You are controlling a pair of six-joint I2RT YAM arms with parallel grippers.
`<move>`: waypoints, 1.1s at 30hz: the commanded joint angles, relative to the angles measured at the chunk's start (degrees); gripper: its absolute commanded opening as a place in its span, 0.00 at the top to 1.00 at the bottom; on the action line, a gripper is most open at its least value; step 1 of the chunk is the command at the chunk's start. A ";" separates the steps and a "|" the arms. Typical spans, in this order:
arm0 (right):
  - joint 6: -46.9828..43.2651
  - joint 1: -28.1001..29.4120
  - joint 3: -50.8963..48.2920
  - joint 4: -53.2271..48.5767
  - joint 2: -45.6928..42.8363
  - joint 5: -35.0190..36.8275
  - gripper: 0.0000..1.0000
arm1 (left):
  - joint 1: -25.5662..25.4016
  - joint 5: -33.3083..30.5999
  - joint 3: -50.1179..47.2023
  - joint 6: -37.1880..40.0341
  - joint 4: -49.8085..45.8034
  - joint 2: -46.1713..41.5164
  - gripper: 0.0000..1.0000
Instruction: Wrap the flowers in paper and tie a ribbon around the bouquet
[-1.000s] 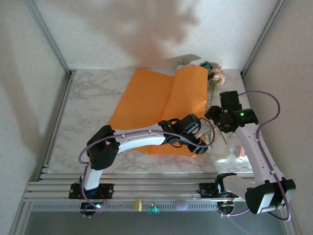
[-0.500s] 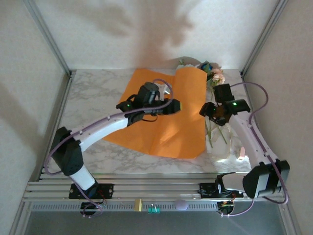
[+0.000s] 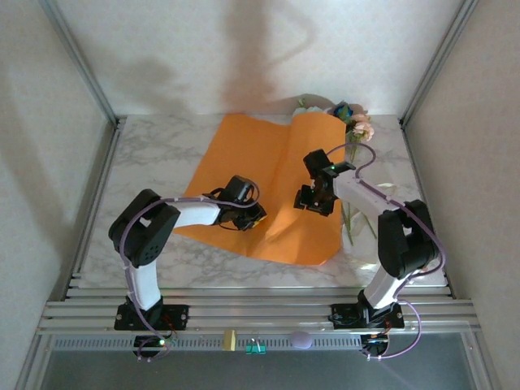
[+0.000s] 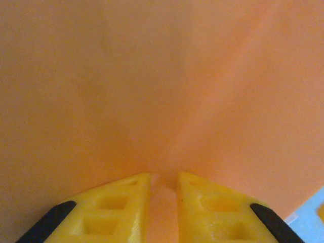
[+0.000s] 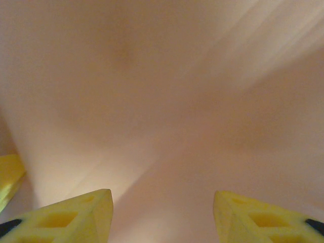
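Note:
The orange paper [image 3: 244, 158] lies flat on the marble table [image 3: 146, 171], its right part folded up along a crease. The flowers [image 3: 355, 123] rest at the paper's far right corner, stems [image 3: 349, 215] trailing toward me beside its right edge. My left gripper [image 3: 252, 218] presses down on the paper's near left part. Its yellow fingers [image 4: 126, 202] stand a narrow gap apart, and a raised ridge of paper [image 4: 152, 76] runs into my left gripper [image 4: 163, 177]. My right gripper [image 3: 311, 201] hovers open just over the paper [image 5: 162, 76], jaws wide around nothing [image 5: 162, 195]. I cannot make out the ribbon.
Metal frame posts [image 3: 81, 65] and white walls close in the table on three sides. A rail [image 3: 244, 313] runs along the near edge between the arm bases. Bare marble shows left of the paper and along the right side by the stems.
My left arm swung left and came down onto the paper's near left part, its jaws narrowing. My right gripper moved left from the stems to above the paper, closing slightly.

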 commanded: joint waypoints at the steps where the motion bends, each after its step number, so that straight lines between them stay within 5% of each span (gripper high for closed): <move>1: -1.89 -0.18 -0.34 0.85 3.64 -0.28 0.45 | 0.99 0.06 -3.97 -5.74 5.37 -1.98 0.79; 12: -1.29 1.76 3.87 0.15 11.59 -2.17 0.44 | 3.59 -2.26 -31.44 -26.29 22.44 -15.54 0.81; 20: 0.63 3.24 -0.78 -0.82 12.60 -1.86 0.50 | 14.09 -2.66 -26.08 -12.31 10.67 -14.90 0.80; 24: 2.72 4.25 -6.70 1.43 9.54 -8.39 0.50 | 21.43 -2.47 -18.34 -1.86 2.83 -9.22 0.80; 33: 12.71 19.14 -3.58 4.14 13.03 -22.48 0.48 | 31.54 -5.83 -2.80 10.26 -8.71 1.16 0.80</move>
